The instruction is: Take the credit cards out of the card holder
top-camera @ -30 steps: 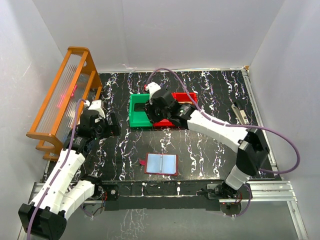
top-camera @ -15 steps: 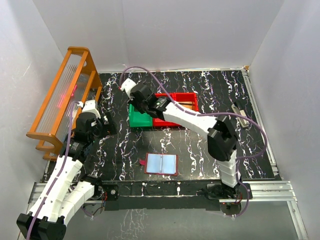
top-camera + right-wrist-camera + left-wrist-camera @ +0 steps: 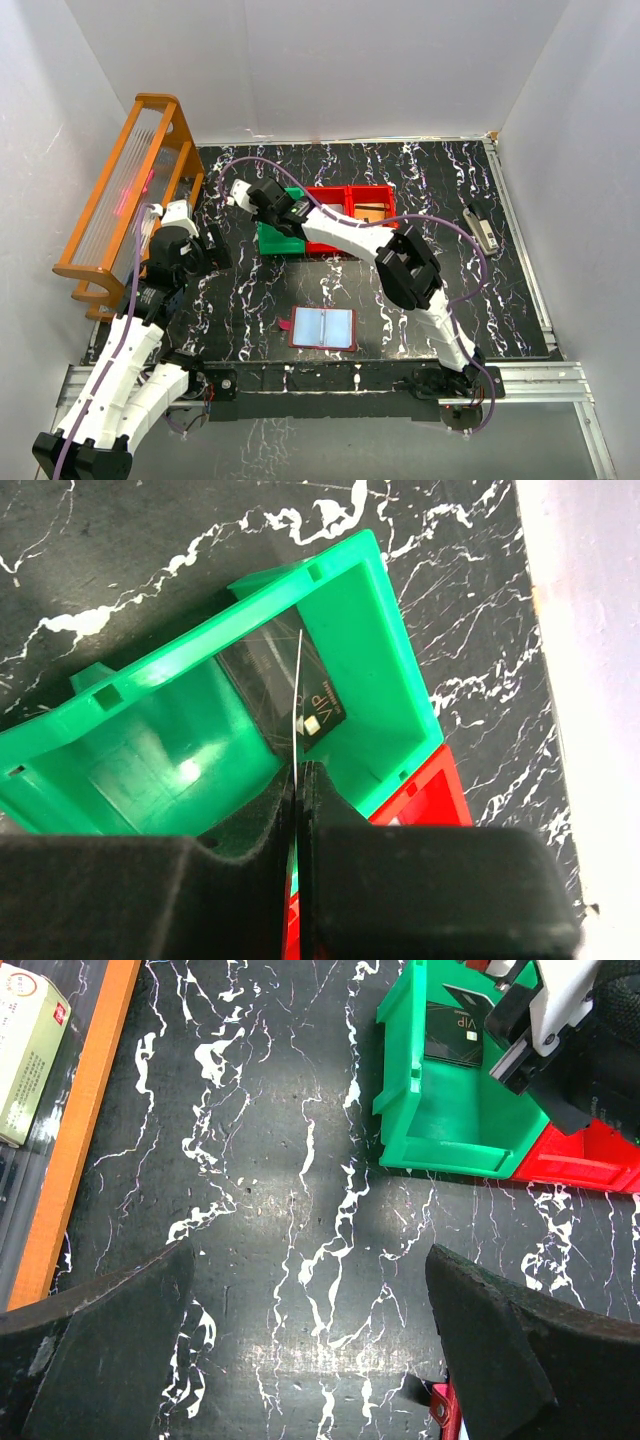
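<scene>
The card holder (image 3: 323, 327) lies open on the black marble table, its pale clear sleeves facing up. My right gripper (image 3: 262, 200) (image 3: 300, 770) hangs over the green bin (image 3: 280, 238) (image 3: 380, 660). It is shut on a thin credit card (image 3: 300, 680), which I see edge-on. A black VIP card (image 3: 325, 708) (image 3: 455, 1030) lies in that bin. A brown card (image 3: 372, 212) rests in the red bin (image 3: 350, 195). My left gripper (image 3: 218, 248) (image 3: 308, 1255) stands open over bare table, left of the bins, with nothing between its fingers.
An orange wooden rack (image 3: 125, 190) (image 3: 75, 1130) stands along the left wall, with a pale box (image 3: 28, 1050) on it. A small stapler-like object (image 3: 483, 228) lies at the right side of the table. White walls close in the back and both sides.
The right arm swung left, carrying its gripper from over the middle of the bins to the green bin's left end. The left arm drew back slightly.
</scene>
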Controlling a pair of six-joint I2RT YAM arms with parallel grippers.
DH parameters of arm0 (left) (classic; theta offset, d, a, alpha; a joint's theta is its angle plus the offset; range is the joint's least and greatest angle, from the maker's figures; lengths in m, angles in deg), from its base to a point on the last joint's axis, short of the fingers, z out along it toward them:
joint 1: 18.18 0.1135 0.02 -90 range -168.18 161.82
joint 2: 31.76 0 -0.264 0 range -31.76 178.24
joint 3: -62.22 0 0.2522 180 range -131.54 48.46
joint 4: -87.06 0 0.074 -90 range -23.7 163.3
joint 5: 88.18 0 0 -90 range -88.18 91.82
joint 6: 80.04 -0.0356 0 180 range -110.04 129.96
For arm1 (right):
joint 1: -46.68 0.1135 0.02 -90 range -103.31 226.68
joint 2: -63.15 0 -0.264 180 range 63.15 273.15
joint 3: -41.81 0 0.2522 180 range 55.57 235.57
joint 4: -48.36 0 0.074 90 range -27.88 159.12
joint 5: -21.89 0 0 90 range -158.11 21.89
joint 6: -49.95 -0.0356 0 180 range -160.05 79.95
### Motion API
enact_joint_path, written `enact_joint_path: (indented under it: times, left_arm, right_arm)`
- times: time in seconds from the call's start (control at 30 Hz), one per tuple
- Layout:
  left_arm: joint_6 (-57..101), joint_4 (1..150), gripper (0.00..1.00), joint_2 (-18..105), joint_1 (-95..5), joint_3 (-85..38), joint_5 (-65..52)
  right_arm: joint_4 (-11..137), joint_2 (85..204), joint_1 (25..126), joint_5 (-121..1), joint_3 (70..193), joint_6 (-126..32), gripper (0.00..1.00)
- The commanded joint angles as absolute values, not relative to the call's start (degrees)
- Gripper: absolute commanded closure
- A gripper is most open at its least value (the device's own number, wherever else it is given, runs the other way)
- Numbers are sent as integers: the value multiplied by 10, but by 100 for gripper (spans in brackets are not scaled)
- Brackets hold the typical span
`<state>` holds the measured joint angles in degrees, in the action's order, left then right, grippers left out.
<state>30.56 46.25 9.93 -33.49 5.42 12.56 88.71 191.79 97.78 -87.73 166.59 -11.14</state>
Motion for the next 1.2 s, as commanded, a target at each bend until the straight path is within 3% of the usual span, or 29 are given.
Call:
enact_joint_path:
  times: [0.0, 0.6, 1.17]
  left_arm:
    - [303, 466, 1, 93, -332, 58, 129]
    - [301, 467, 1, 93, -331, 59, 133]
    - [296, 469, 2, 110, -332, 59, 121]
  right_arm:
    - [833, 1918, 969, -862, 1695, -39, 100]
    - [725, 1956, 957, -870, 1637, 140, 100]
    - [670, 1982, 953, -863, 1594, 120, 97]
